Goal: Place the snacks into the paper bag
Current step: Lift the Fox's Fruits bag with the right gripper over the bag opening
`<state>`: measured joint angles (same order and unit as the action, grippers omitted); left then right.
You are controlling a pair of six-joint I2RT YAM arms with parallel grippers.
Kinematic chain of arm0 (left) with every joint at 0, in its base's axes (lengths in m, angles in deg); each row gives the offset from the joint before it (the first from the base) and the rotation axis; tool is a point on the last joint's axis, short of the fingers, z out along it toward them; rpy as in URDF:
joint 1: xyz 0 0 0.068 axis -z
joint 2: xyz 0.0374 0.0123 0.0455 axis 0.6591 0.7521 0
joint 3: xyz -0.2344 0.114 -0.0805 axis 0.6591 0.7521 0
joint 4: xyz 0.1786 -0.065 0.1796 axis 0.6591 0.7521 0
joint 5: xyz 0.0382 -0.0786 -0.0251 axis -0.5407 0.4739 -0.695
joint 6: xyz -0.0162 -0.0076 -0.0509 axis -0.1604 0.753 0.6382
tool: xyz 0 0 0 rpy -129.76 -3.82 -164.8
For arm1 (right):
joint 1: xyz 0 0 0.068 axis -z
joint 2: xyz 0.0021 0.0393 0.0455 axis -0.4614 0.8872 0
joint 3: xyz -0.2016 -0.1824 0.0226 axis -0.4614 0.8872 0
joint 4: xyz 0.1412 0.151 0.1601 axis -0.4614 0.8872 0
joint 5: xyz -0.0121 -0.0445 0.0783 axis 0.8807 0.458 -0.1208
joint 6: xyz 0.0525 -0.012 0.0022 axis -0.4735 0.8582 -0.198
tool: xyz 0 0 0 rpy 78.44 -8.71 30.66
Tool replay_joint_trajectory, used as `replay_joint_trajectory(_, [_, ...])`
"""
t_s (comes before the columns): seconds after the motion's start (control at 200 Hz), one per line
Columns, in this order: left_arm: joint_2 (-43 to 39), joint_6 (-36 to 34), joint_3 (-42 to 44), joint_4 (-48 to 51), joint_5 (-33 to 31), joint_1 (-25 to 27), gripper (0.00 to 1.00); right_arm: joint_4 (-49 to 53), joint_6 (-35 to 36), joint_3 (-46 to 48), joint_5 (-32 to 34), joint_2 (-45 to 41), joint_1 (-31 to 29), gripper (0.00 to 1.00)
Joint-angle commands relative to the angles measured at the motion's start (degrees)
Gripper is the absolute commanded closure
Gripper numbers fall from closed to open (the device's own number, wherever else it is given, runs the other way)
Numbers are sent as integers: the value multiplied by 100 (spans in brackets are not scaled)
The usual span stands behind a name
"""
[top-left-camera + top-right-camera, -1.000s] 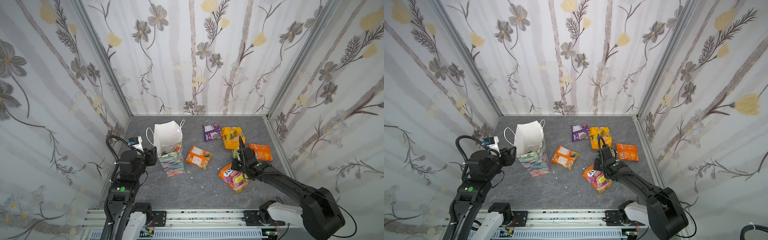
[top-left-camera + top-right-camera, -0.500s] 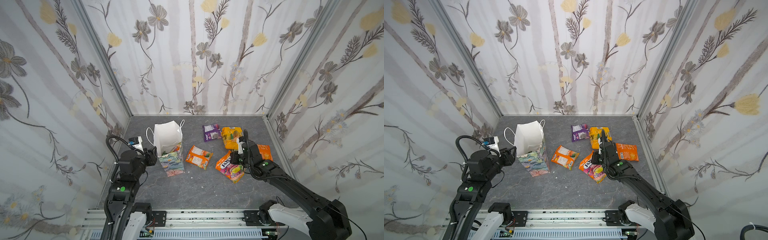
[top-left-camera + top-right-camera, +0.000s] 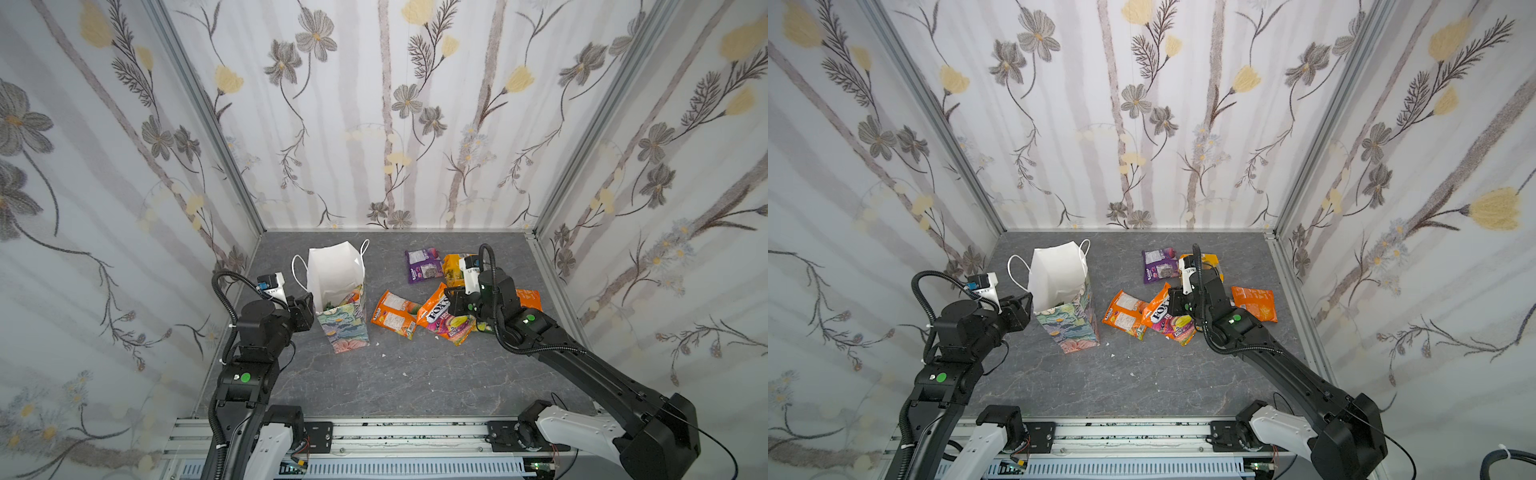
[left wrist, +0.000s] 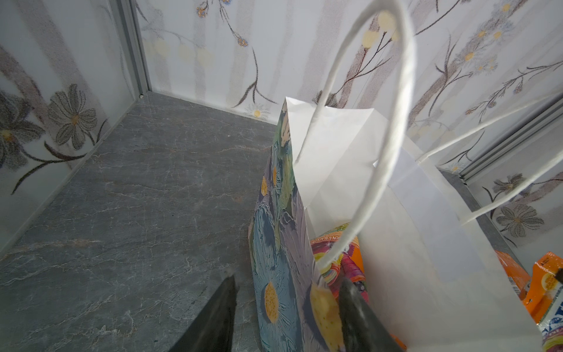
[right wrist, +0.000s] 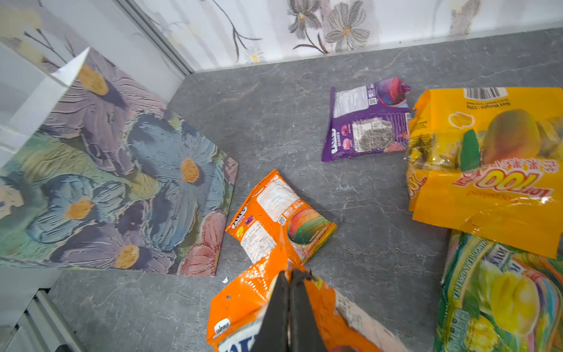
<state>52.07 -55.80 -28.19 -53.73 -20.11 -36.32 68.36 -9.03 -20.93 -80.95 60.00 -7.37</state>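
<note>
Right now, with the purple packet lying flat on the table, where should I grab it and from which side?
Pinch the purple packet at its free edge facing the paper bag, coming down from above: it lies flat, and the yellow packet sits right beside its opposite edge.

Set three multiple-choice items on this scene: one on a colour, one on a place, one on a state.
1. The bag inside is: A brown; B white; C black.
2. The purple packet lies: A in the bag; B under the bag; C on the table beside the yellow packet.
3. The right tool is: A open above the table; B shut on the FOX'S packet; C shut on a bag handle.

Key: 1 B, its inner wall shows white. 2 C, the two lie side by side on the table. 3 B, the right wrist view shows it pinching that packet's edge.
</note>
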Motion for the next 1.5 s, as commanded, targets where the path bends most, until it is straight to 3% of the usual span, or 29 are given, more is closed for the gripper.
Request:
replay_joint_trajectory(0.0, [-11,-7,5,-94,-41,1,47,-321,141,-259,30,43,-180,100])
replay_joint_trajectory(0.425, [-17,-7,5,-94,-54,1,47,-241,669,-1593,504,293,-1167,100])
replay_joint_trajectory(0.864, [-5,-7,6,-103,-48,1,47,-97,1300,-3322,729,1252,-2205,100])
replay_joint_trajectory(1.499, [-12,-9,12,-103,-28,1,47,-718,1471,-5149,677,2551,-2842,100])
